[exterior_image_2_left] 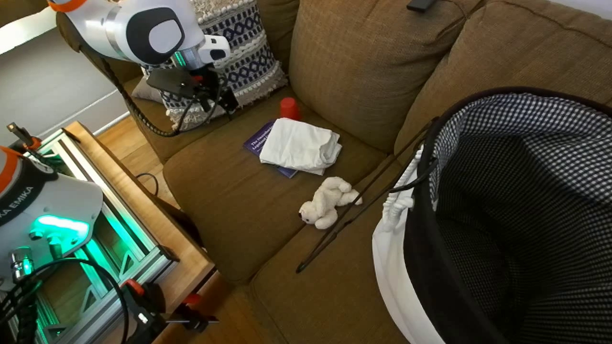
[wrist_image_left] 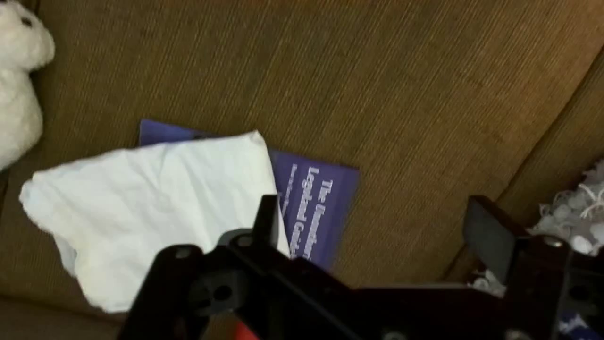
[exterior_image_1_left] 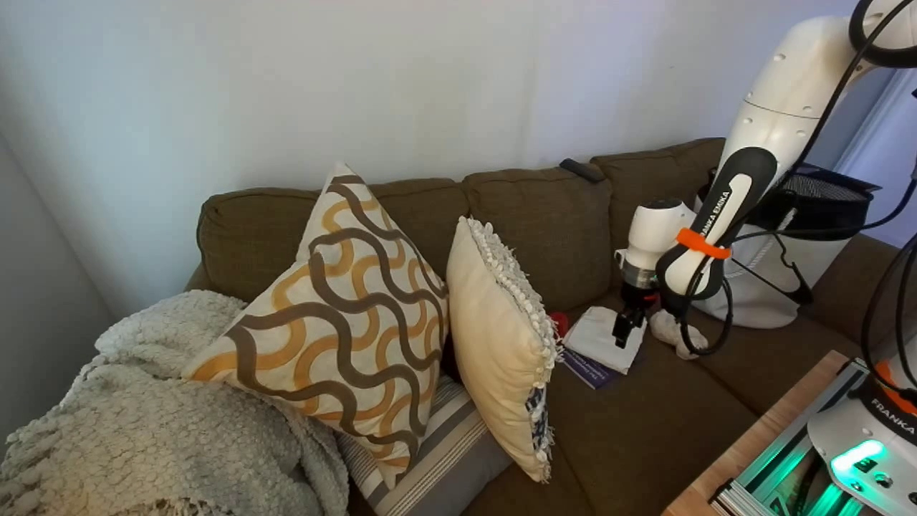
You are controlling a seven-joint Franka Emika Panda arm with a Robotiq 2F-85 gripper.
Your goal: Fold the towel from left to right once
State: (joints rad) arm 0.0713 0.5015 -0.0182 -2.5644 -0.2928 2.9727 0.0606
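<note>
Well left of my pincer [wrist_image_left: 377,219], in an exterior view, I have a fleecy blanket [exterior_image_1_left: 157,401] heaped up, then the wavy cushion [exterior_image_1_left: 337,308] tipped onto a corner, with the striped cushion [exterior_image_1_left: 451,444] showing below it. Closer in on the pincer's left stands the fringed cushion [exterior_image_1_left: 494,344], nearly upright, and past its fringe I get only part of a red cup [exterior_image_1_left: 559,322].

Below the pincer and slightly left, the purple book [exterior_image_1_left: 589,369] lies on the worktop [exterior_image_1_left: 630,430], here a brown sofa seat. The white towel [exterior_image_1_left: 591,333], lying in folded layers, rests on that book, covering much of it, partly behind the pincer as this camera sees it. My wrist view puts the towel left of the gap, one finger [wrist_image_left: 265,217] masking a bit of its edge, and the book's bare end between the fingers.

I have the pincer spread wide and holding nothing. It hangs above the worktop, apart from the towel.

Just right of the pincer the white bear [exterior_image_1_left: 666,331] lies on the worktop, near the towel and apart from it. Farther right stands the hamper [exterior_image_1_left: 752,308], white with a black top, the arm [exterior_image_1_left: 770,129] slanting down in front of it to the pincer. The base [exterior_image_1_left: 842,430] sits low at the far right, its light [exterior_image_1_left: 856,459] glowing green.
</note>
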